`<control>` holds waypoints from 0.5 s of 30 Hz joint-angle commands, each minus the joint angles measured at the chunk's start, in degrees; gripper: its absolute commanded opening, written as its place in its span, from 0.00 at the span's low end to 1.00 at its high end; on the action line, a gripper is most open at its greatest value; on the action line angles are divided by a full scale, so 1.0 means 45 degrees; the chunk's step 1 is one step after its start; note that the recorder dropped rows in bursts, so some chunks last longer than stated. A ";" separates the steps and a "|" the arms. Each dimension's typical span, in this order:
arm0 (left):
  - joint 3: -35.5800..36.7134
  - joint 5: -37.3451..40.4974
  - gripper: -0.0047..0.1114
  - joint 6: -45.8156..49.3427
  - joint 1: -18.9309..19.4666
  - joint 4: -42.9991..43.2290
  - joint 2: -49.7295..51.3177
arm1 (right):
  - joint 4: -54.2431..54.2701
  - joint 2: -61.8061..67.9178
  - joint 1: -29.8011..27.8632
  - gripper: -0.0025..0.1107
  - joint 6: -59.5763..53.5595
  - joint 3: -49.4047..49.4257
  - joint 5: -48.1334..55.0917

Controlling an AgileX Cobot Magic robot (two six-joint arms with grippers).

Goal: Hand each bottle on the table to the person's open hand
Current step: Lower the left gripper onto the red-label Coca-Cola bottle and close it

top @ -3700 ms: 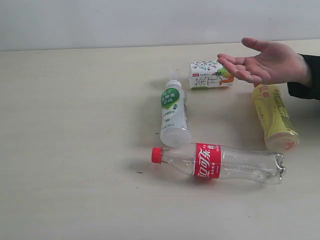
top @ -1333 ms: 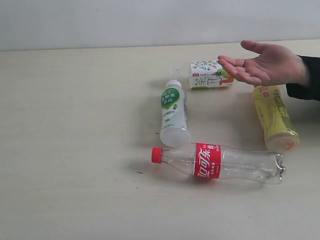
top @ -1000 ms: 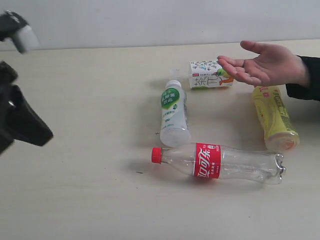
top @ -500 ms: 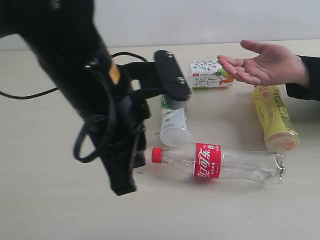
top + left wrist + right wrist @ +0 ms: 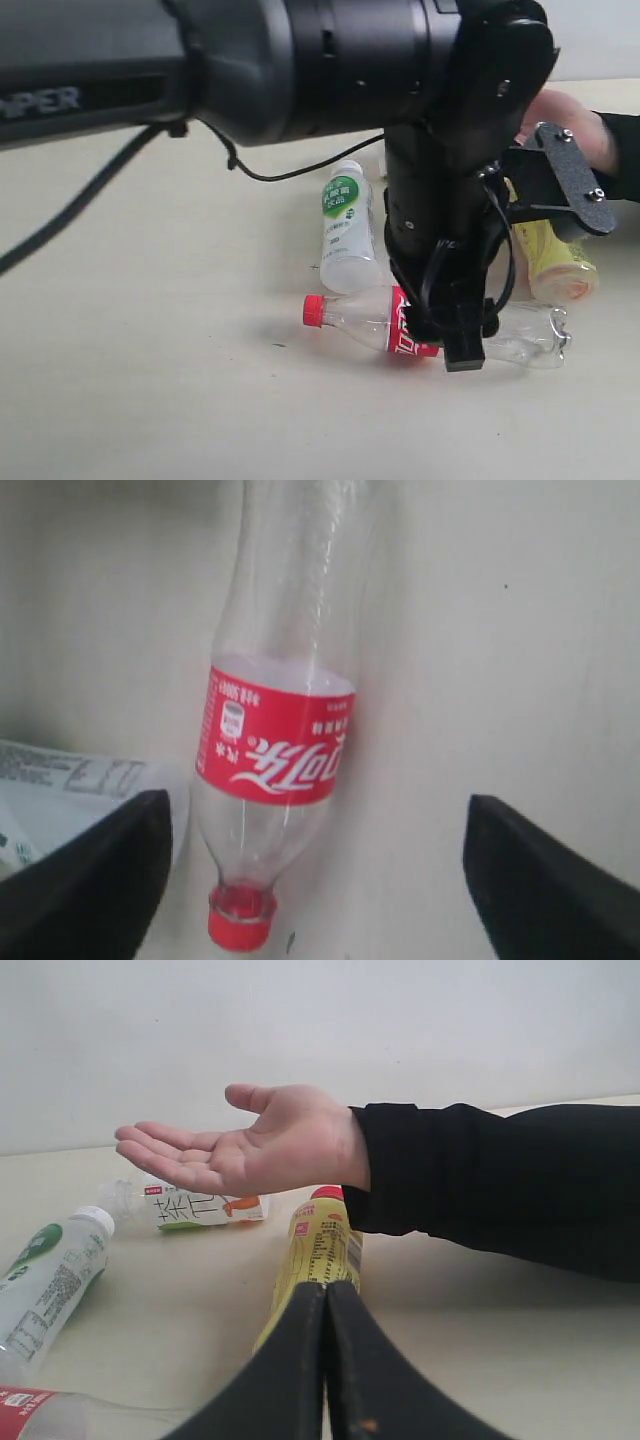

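The cola bottle [image 5: 352, 318] lies on its side on the table [image 5: 150, 350], red cap to the left. My left gripper [image 5: 528, 292] hovers over its clear body, open, holding nothing. In the left wrist view the cola bottle [image 5: 275, 745] lies below and between the spread fingers [image 5: 90, 880], nearer one side. The white green-labelled bottle [image 5: 345, 225] and the yellow tea bottle [image 5: 555, 265] also lie flat. The floral-labelled bottle [image 5: 195, 1208] lies behind the person's open hand [image 5: 245, 1150]. My right gripper [image 5: 325, 1290] is shut and empty, pointing at the tea bottle [image 5: 318, 1250].
My left arm's black body [image 5: 330, 60] fills the top of the exterior view and hides most of the hand [image 5: 575, 125]. The person's black sleeve [image 5: 500, 1180] stretches over the table's right side. A pale wall [image 5: 320, 1020] stands behind.
My left arm swept in from the left across the table to above the cola bottle, and its jaws opened. The bottles and the hand stayed put. The right gripper stayed shut.
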 commanded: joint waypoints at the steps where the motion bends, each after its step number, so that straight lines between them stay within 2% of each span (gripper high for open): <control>1: -0.1044 0.0234 0.75 0.0043 -0.0049 0.0073 0.1110 | 0.0000 -0.0052 -0.0055 0.02 -0.0018 0.0054 -0.0068; 6: -0.1368 0.0115 0.75 0.0691 -0.0049 0.0099 0.1961 | 0.0000 -0.0052 -0.0055 0.02 -0.0018 0.0054 -0.0068; 15: -0.1373 -0.1188 0.75 0.1023 -0.0049 0.0099 0.2576 | 0.0000 -0.0052 -0.0055 0.02 -0.0018 0.0054 -0.0068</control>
